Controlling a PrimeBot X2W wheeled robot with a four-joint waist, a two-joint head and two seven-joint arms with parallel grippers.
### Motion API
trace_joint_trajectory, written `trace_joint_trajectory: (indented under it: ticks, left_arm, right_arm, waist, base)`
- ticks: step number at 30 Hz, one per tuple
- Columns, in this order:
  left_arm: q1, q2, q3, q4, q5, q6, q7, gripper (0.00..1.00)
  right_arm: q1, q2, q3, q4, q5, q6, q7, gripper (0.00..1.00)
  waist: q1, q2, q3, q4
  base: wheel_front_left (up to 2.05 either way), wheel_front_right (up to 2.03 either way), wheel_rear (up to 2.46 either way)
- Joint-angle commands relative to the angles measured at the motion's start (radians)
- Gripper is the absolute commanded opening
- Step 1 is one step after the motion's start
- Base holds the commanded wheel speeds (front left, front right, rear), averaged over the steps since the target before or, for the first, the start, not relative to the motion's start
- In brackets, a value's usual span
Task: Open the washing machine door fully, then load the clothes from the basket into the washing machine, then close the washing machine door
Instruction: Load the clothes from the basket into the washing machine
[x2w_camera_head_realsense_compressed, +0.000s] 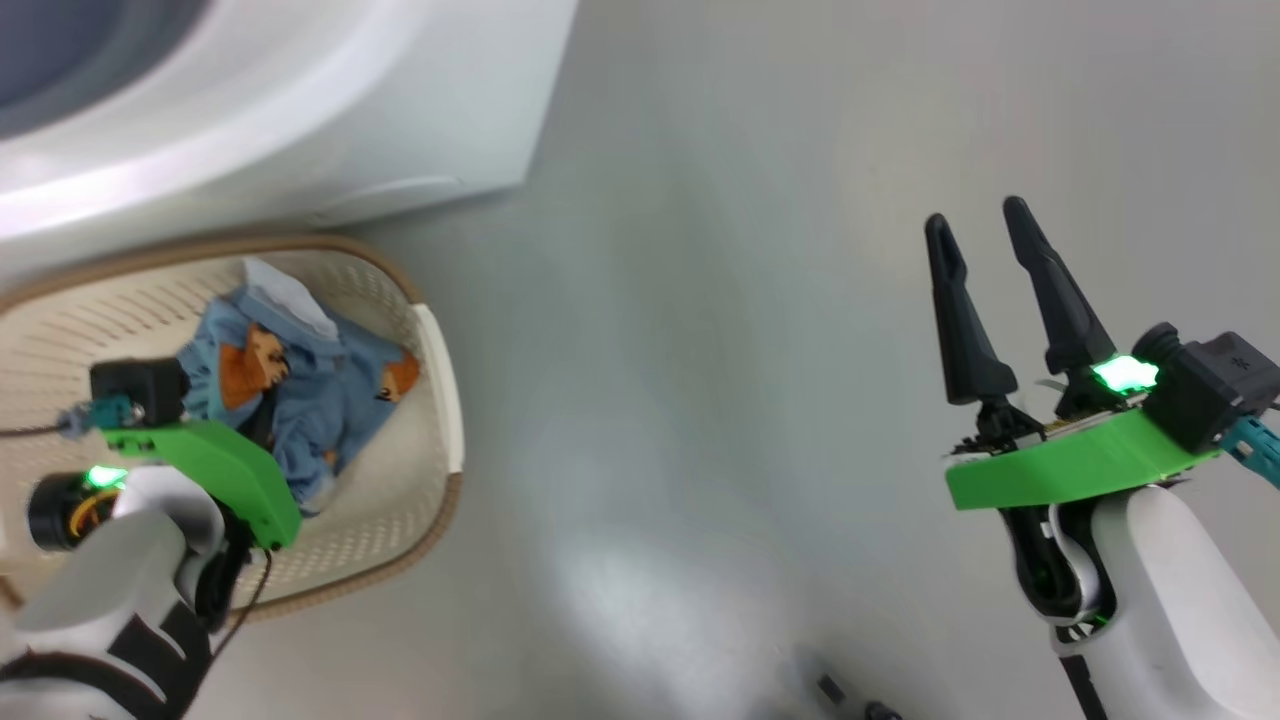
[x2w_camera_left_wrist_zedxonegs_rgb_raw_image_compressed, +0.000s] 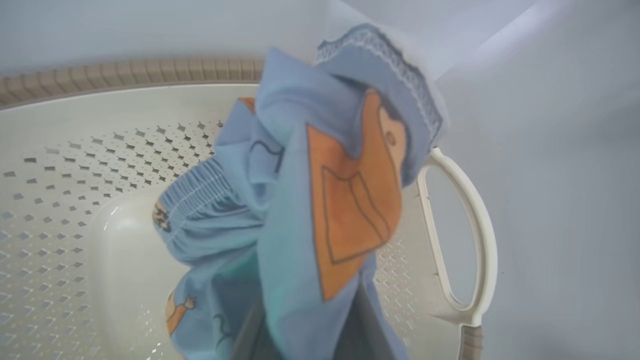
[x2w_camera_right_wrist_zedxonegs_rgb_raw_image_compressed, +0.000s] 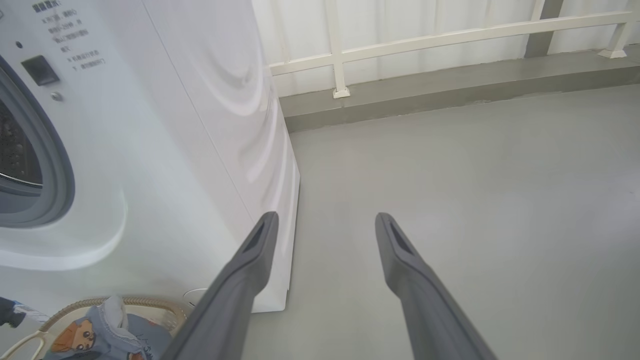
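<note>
Two claws: left claw (x2w_camera_head_realsense_compressed: 262, 412) pinches the clothes (x2w_camera_left_wrist_zedxonegs_rgb_raw_image_compressed: 300, 200) inside the basket (x2w_camera_head_realsense_compressed: 440, 380), just beside the washing machine (x2w_camera_head_realsense_compressed: 300, 130) on grey floor (x2w_camera_head_realsense_compressed: 700, 350); right claw (x2w_camera_head_realsense_compressed: 975, 215) spread above it, white railing (x2w_camera_right_wrist_zedxonegs_rgb_raw_image_compressed: 450, 35) beyond.

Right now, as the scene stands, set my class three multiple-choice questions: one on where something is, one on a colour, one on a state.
1. Where are the clothes?
A. on a chair
B. in the basket
C. on a table

2. What colour is the basket's rim band?
A. brown
B. red
C. black

3. How is the left tool?
A. wide open, holding nothing
B. shut on a bottle
C. shut on the clothes

Answers:
1 B: they lie heaped between its perforated walls.
2 A: the band round the cream plastic is plainly brown.
3 C: in the left wrist view, blue fabric bunches tightly round it.
</note>
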Motion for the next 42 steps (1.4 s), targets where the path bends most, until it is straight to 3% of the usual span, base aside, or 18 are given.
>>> trace_joint_trajectory:
  ticks: [1, 8, 12, 17, 27, 32, 42]
  left_arm:
    - [0.032, 0.025, 0.018, -0.018, -0.009, 0.001, -0.028, 0.00]
    - [0.057, 0.030, 0.036, -0.047, -0.004, 0.001, -0.056, 0.00]
    - [0.068, 0.042, 0.106, -0.101, 0.038, 0.001, -0.057, 0.00]
    - [0.129, 0.056, 0.245, -0.181, 0.136, 0.004, -0.057, 0.00]
    - [0.362, 0.056, 0.582, -0.461, 0.394, 0.062, -0.057, 0.00]
    - [0.484, 0.028, 0.731, -0.625, 0.525, 0.083, -0.057, 0.00]
    - [0.666, -0.065, 0.940, -0.850, 0.694, 0.056, -0.057, 0.00]
  right_arm:
    - [0.045, -0.021, 0.007, -0.017, -0.004, 0.006, -0.008, 1.00]
    - [0.088, -0.048, -0.011, -0.010, -0.004, 0.006, -0.008, 1.00]
    - [0.117, -0.061, -0.024, -0.007, -0.003, 0.006, -0.008, 1.00]
    - [0.155, -0.075, -0.036, -0.001, -0.001, 0.006, -0.008, 1.00]
    - [0.237, -0.090, -0.053, 0.006, 0.004, 0.006, -0.008, 1.00]
    - [0.269, -0.101, -0.065, 0.004, 0.008, 0.006, -0.008, 1.00]
    - [0.333, -0.115, -0.107, 0.002, 0.009, 0.006, -0.008, 1.00]
  waist:
    - [-0.0001, 0.0000, -0.091, 0.064]
    - [-0.0001, 0.0000, -0.173, 0.109]
    - [-0.0001, 0.0000, -0.223, 0.135]
    - [-0.0001, 0.0000, -0.290, 0.156]
    - [-0.0001, 0.0000, -0.407, 0.188]
    - [-0.0001, 0.0000, -0.439, 0.205]
    - [-0.0001, 0.0000, -0.489, 0.240]
  base:
    - [0.00, 0.00, 0.00]
    - [0.00, 0.00, 0.00]
    - [0.00, 0.00, 0.00]
    - [0.00, 0.00, 0.00]
    - [0.00, 0.00, 0.00]
    - [0.00, 0.00, 0.00]
    - [0.00, 0.00, 0.00]
